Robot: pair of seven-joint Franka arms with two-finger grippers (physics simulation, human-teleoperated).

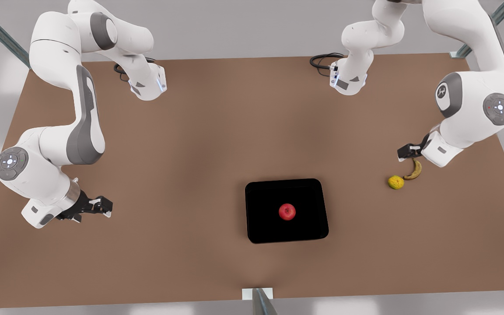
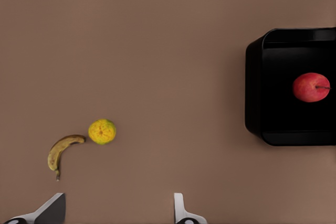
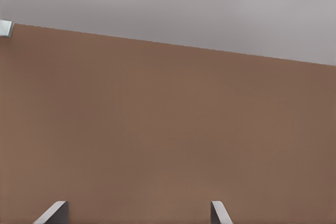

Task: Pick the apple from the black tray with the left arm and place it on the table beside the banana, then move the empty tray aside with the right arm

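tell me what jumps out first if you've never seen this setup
The red apple stands out most, alone in the middle of the black tray near the table's front edge. Toward the front view's right, the banana and a yellow-green fruit lie close together, with the left gripper hanging open just above them. The right gripper waits open at the front view's left, over bare table.

The apple is glossy red, on a matte black tray. The banana is yellow with brown blotches and dark tips; the round fruit beside it is yellow-green. The table is plain brown, and the arms are white with grey joints.
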